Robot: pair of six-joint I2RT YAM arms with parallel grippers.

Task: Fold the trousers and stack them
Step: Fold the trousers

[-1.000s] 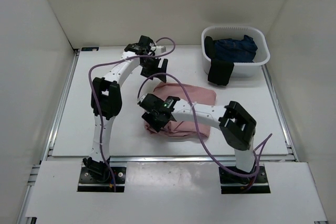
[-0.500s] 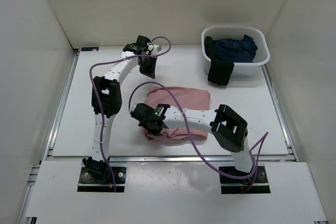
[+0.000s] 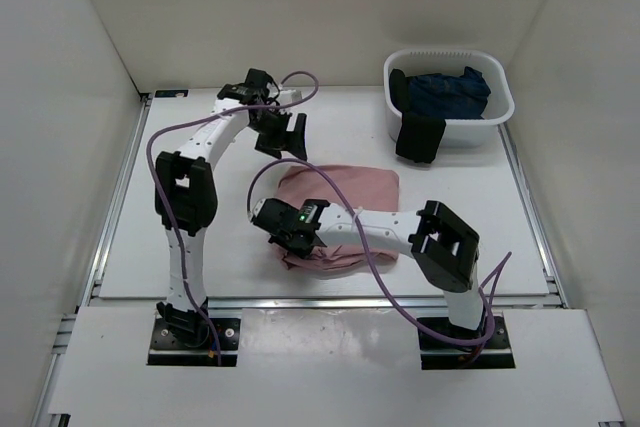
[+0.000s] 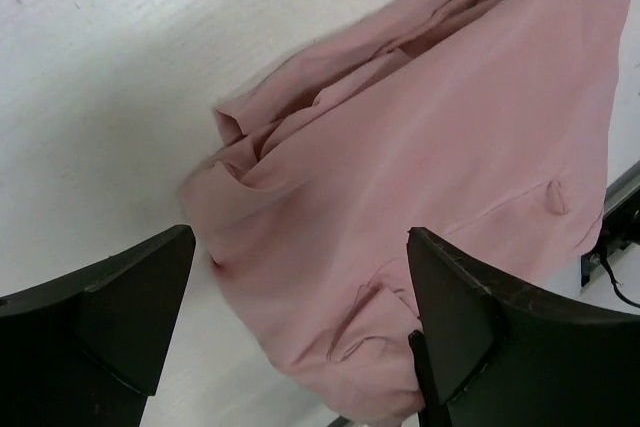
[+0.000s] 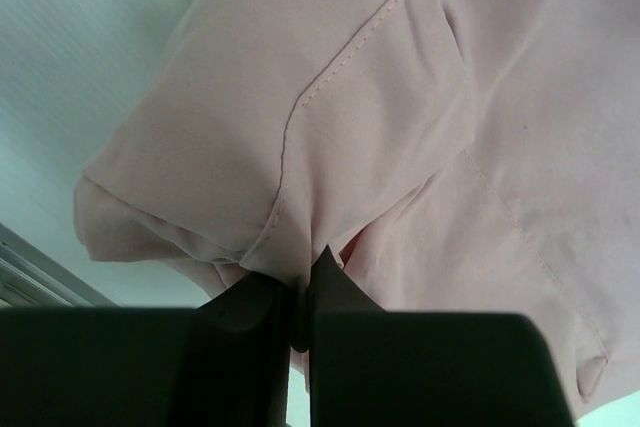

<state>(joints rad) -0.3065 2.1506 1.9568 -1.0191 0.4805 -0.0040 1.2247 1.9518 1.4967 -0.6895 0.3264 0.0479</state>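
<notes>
Dusty-pink trousers [image 3: 345, 187] lie bunched on the table [image 3: 225, 237] from above (a rough fold), with the left gripper [image 3: 285, 137] just beyond them and the right gripper [image 3: 296, 239] at their near edge. Left wrist: fingers [image 4: 130, 297] splayed wide above the cloth. Right wrist: fingers [image 5: 250, 322] pinched tight on a seamed fold.

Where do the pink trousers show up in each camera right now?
Top external: trousers lie at centre, slightly right.
Left wrist: they fill centre and right, below the open left gripper.
Right wrist: they fill most of the frame, right gripper pinching a fold.
Shared landmark: white table along their left edge.
</notes>
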